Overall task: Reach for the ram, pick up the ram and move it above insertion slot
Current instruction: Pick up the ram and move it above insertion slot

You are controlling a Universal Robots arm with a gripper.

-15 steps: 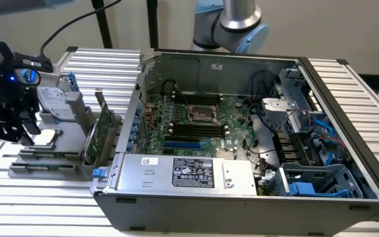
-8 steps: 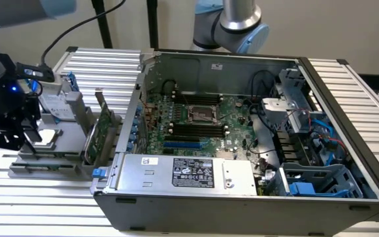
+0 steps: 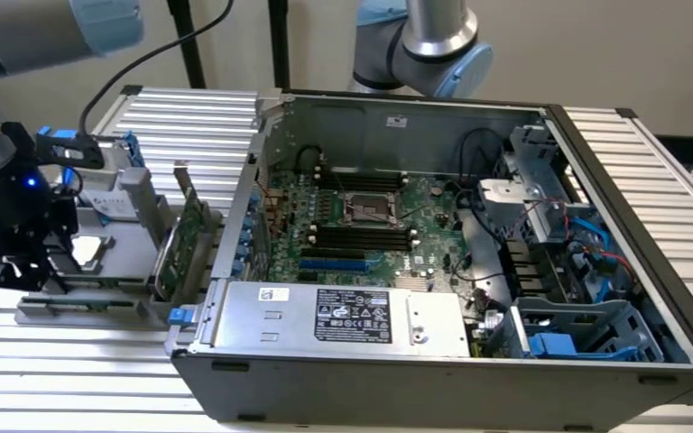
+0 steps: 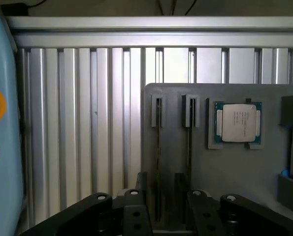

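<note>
Grey plastic tray [image 4: 244,187] is holding the ram [image 4: 158,147] on edge. The gripper [image 4: 161,199] is hanging just above it, jaws parted to either side and gripping nothing. Lifting it and carrying it over to the insertion slot [image 3: 359,236] are not yet done, I reckon.

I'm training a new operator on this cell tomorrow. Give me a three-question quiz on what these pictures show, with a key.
1. True or false: the processor chip lies in the grey tray, not in the computer case.
2. What colour is the short slot next to the long black slots?
3. Where is the pincer? A. Inside the computer case. B. Above the long black slots. C. Over the grey tray.
Key: 1 true; 2 blue; 3 C.
</note>
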